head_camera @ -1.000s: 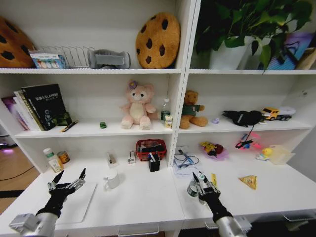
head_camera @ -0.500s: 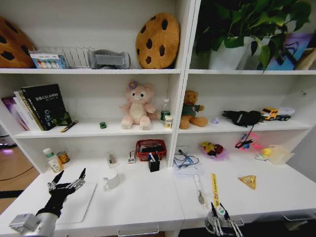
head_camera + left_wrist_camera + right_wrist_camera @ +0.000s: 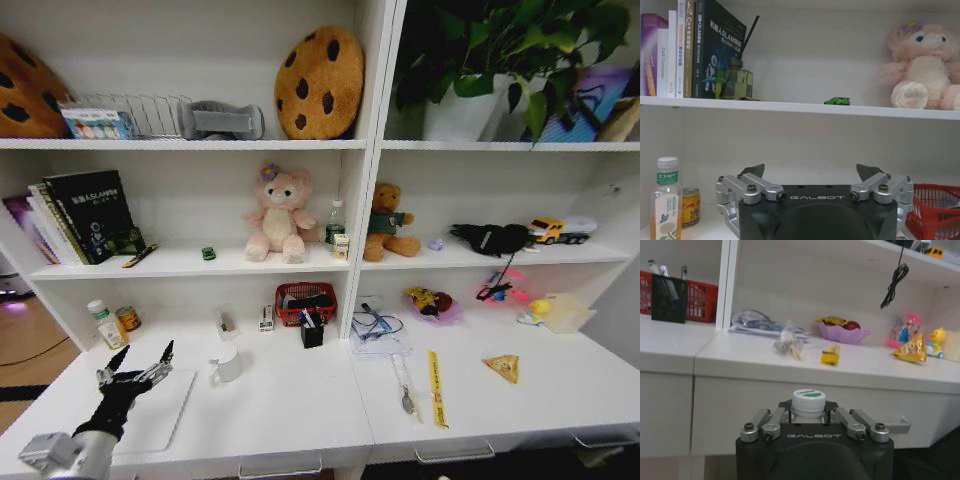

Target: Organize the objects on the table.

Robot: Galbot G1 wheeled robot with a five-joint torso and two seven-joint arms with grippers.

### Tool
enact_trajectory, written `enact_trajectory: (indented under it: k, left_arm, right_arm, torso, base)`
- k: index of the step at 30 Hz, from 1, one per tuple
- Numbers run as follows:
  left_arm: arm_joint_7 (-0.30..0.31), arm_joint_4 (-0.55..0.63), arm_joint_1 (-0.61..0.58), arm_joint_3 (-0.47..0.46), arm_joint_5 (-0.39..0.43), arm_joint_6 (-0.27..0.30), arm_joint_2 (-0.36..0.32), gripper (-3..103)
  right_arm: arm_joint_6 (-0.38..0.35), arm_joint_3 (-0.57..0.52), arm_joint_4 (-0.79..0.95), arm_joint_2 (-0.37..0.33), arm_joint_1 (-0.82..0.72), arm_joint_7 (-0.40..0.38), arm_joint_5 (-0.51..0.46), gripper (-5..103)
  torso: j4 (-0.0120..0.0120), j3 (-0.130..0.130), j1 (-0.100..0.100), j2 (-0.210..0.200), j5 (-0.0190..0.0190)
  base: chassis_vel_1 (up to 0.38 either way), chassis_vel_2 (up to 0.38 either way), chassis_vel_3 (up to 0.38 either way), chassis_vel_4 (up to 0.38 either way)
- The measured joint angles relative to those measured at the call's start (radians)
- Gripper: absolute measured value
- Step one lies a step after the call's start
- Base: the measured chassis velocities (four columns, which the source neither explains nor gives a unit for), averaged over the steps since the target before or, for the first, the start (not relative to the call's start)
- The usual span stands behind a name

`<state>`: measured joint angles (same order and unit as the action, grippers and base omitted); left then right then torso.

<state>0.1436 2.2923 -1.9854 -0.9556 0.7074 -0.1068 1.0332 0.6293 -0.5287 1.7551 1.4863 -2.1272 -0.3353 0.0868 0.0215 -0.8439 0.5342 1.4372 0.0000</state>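
Right wrist view has the small white-lidded jar [image 3: 809, 403] pinched between the fingers of the right gripper [image 3: 809, 421], held below the table's front edge [image 3: 790, 371], facing a drawer handle [image 3: 897, 424]. It looks light and rigid, with smooth round walls likely to slip or twist, so a hold across the body just under the lid seems the safest. On the table's far-left corner, the left gripper [image 3: 135, 374] hovers with its jaws spread wide and empty, above the silver-white laptop [image 3: 165, 408] lying flat by the front edge; that looks thin, stiff and heavier, best taken by a side edge. A green toy car [image 3: 837, 101] sits on the shelf above.
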Motion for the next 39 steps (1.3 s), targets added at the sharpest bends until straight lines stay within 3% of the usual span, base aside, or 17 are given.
enact_trajectory:
  k: [12,20,25,37,39]
  left_arm:
    - [0.0,0.0,0.0,0.0,0.0,0.0,0.0,100]
    - [0.0,0.0,0.0,0.0,0.0,0.0,0.0,100]
    - [0.0,0.0,0.0,0.0,0.0,0.0,0.0,100]
    - [0.0,0.0,0.0,0.0,0.0,0.0,0.0,100]
    - [0.0,0.0,0.0,0.0,0.0,0.0,0.0,100]
  right_arm:
    - [0.053,0.006,-0.346,0.002,0.202,0.001,0.004,30]
    - [0.061,0.006,-0.472,-0.015,0.302,0.009,-0.001,30]
    - [0.042,0.01,-0.662,-0.041,0.487,0.029,-0.036,30]
    - [0.037,0.015,-0.812,-0.087,0.66,0.06,-0.082,27]
    - [0.028,0.02,-0.814,-0.088,0.672,0.065,-0.087,37]
  torso:
    - [0.0001,0.0,0.0,0.0,0.0001]
    - [-0.0001,0.0,0.0,0.0,0.0001]
    - [0.0001,0.0,0.0,0.0,0.0002]
    - [-0.0001,0.0,0.0,0.0,0.0]
    - [0.0,0.0,0.0,0.0,0.0001]
  base:
    - [0.0,0.0,0.0,0.0]
    - [0.0,0.0,0.0,0.0]
    - [0.0,0.0,0.0,0.0]
    - [0.0,0.0,0.0,0.0]
    - [0.0,0.0,0.0,0.0]
